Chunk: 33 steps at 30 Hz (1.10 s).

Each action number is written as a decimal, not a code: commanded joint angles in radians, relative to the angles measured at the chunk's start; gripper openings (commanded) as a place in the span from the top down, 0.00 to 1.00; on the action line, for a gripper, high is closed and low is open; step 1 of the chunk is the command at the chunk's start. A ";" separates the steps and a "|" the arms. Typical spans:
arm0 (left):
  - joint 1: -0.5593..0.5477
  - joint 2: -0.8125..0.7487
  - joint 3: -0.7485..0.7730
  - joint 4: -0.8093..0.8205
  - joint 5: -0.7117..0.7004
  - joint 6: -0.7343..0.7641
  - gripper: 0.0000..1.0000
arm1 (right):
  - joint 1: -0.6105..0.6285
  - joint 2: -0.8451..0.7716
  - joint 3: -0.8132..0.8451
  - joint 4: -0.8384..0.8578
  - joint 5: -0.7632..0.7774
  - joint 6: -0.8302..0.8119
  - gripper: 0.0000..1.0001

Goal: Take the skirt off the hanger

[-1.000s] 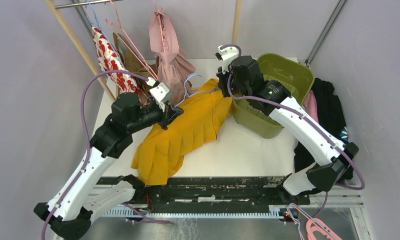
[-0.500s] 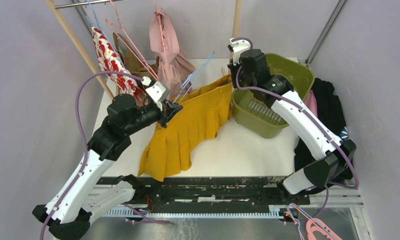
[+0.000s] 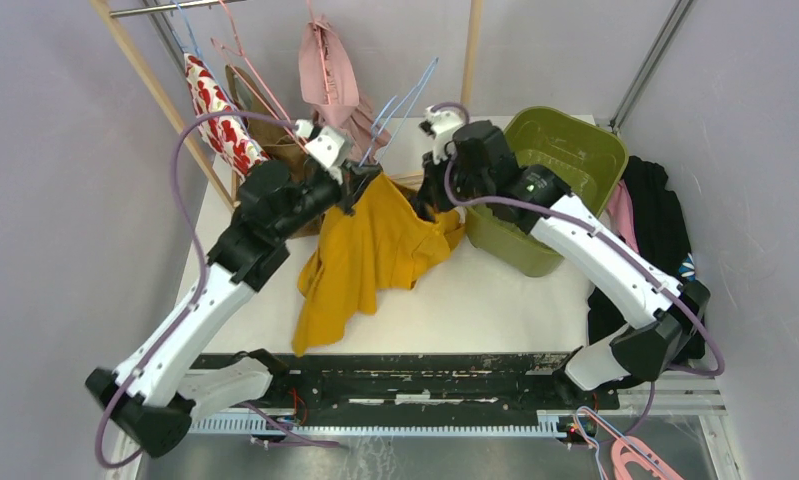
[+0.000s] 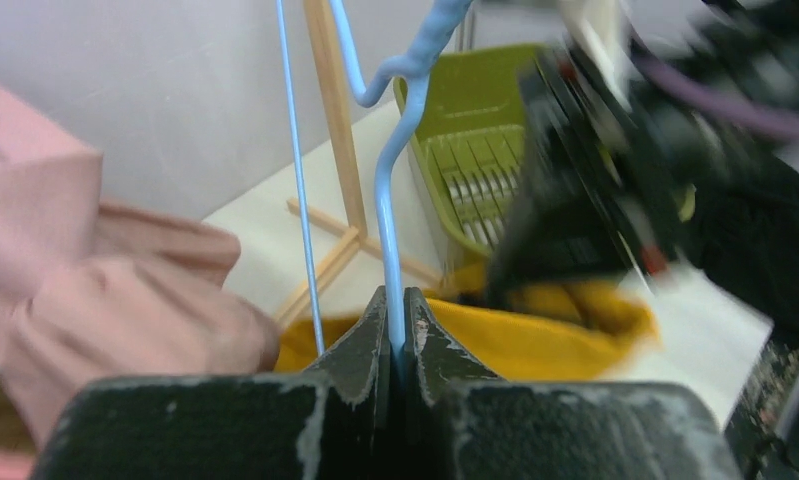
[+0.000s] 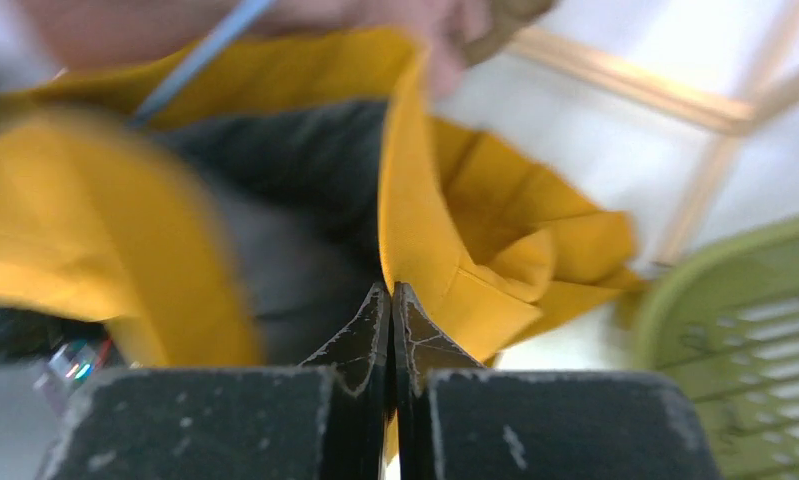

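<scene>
**Skirt held up between both arms, going onto the hanger**

From above, the mustard-yellow pleated fabric skirt (image 3: 373,250) hangs bunched between the two arms. Its upper edge is held off the white desk (image 3: 505,295) and its hem trails down toward the near edge. The left gripper (image 3: 361,181) and the right gripper (image 3: 427,196) meet it close together at the top. The thin light-blue wire hanger (image 3: 403,105) sticks up and back from the left one.

In the left wrist view, the jaws are pressed together, pinching the hanger's blue wire, with yellow cloth just behind.

In the right wrist view, the jaws are closed on a fold of the skirt's edge.

As I judge it, putting the skirt onto the hanger is under way. Whether the waistband is fully on the hanger cannot be told, and hanging the skirt up is left to do.
</scene>
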 commanded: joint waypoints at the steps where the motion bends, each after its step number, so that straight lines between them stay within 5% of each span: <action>1: 0.003 0.138 0.137 0.325 0.014 -0.076 0.97 | 0.094 -0.079 -0.073 0.052 -0.064 0.100 0.99; 14: 0.005 0.291 0.264 0.701 -0.209 -0.090 0.97 | 0.175 -0.177 -0.274 0.036 0.008 0.165 0.99; 33: 0.004 0.486 0.581 0.880 -0.366 0.105 0.97 | 0.205 -0.285 -0.483 -0.112 0.043 0.145 0.99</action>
